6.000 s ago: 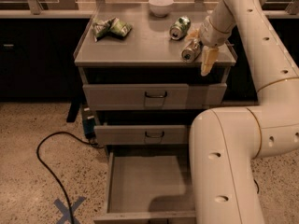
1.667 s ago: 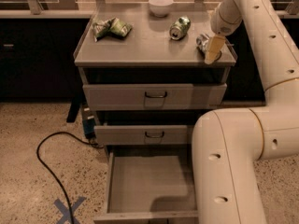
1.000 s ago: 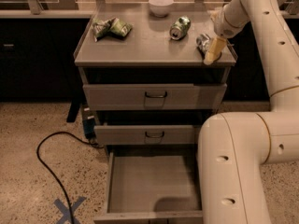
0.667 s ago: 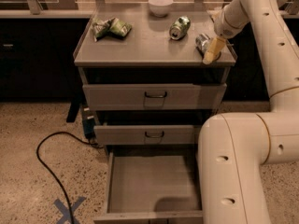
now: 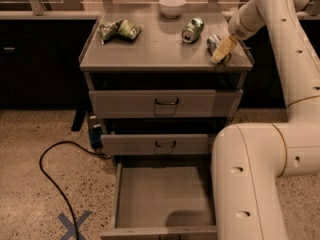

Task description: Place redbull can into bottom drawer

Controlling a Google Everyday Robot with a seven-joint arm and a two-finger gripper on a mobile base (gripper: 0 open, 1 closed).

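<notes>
The redbull can (image 5: 213,42), slim and silvery, lies near the right edge of the cabinet top. My gripper (image 5: 223,50) reaches down from the upper right and sits right against the can's right side, touching or nearly touching it. The bottom drawer (image 5: 165,198) is pulled out wide below, showing a plain grey floor with nothing in it. My white arm crosses in front of the drawer's right side and hides that part.
A fatter green can (image 5: 193,29) lies left of the redbull can. A white bowl (image 5: 172,6) stands at the back and a crumpled chip bag (image 5: 119,30) at the left. Two upper drawers (image 5: 165,103) are shut. A black cable (image 5: 55,179) runs over the floor.
Since six seconds ago the gripper and the redbull can have both shifted right and slightly back on the cabinet top. Over the last second the gripper moved slightly left.
</notes>
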